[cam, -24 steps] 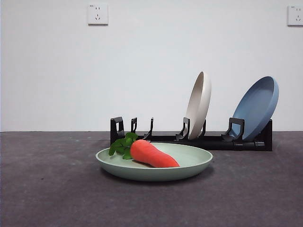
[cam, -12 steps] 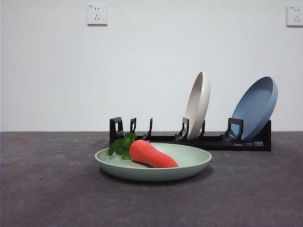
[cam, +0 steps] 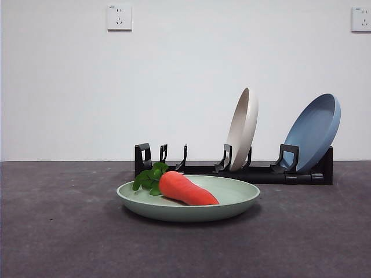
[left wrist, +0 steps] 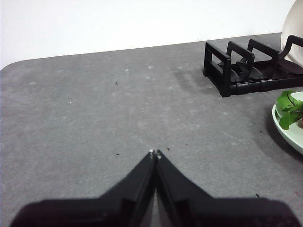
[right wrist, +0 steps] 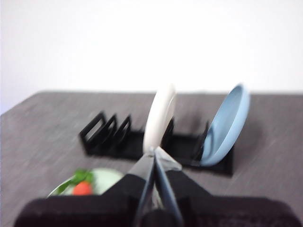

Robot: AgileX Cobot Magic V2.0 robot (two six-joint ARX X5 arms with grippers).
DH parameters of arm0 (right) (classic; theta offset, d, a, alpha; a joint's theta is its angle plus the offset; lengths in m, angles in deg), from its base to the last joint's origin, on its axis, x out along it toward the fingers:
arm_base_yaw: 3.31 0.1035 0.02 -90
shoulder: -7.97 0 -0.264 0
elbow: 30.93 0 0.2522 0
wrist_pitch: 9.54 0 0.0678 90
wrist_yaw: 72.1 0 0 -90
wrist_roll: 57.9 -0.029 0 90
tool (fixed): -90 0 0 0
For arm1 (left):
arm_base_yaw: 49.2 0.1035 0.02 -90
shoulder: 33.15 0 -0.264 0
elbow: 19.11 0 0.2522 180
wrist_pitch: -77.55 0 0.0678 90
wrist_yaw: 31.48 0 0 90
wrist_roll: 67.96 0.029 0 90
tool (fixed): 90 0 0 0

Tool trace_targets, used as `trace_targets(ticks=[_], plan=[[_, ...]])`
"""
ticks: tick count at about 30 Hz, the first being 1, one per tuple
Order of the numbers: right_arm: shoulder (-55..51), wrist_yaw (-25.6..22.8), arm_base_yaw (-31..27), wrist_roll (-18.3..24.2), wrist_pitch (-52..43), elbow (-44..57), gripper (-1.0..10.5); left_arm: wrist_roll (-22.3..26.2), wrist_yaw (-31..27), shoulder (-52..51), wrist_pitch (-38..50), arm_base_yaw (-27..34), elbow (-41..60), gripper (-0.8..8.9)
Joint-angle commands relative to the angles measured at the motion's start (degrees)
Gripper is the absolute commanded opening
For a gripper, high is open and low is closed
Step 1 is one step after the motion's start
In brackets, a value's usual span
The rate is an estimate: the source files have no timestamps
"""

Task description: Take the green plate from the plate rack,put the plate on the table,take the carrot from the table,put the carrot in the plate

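Carrot (cam: 186, 189) lying in green plate (cam: 232, 204) on table (cam: 58, 231); left fingers (left wrist: 155, 152), right fingers (right wrist: 154, 150) pressed together, holding nothing

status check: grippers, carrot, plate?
Left gripper and right gripper shut, empty. Orange toy carrot lies in mint-green plate on the table. Nothing obstructing.

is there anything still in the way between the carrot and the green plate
Nothing visible does. The carrot already lies inside the green plate, which sits on the table in front of the plate rack. Both grippers are shut and away from it.
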Motion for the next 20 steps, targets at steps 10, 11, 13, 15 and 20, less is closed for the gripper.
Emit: trace_targets(ticks=[10,11,13,15,20], plan=[[-14.1,-0.5,-1.7,0.7,-24.7,32.2,0.0,-0.4,-0.2,-0.1,0.2,0.2,0.8,-0.03],[-15.0,-0.5,-1.7,0.3,-25.5,33.9,0.0,-0.4,-0.2,-0.1,0.2,0.2,0.8,-0.03],[-16.5,-0.5,-1.7,-0.4,-26.6,36.8,0.0,-0.4,-0.2,-0.1,0.2,0.2,0.8,-0.03],[-17.7,-0.5,-1.7,-0.7,-26.9,38.8,0.0,-0.4,-0.2,-0.1,0.2,0.2,0.8,-0.03],[-19.5,-0.7,-1.7,-0.9,-25.3,41.6,0.0,-0.4,-0.2,-0.1,0.2,0.2,0.8,-0.03]])
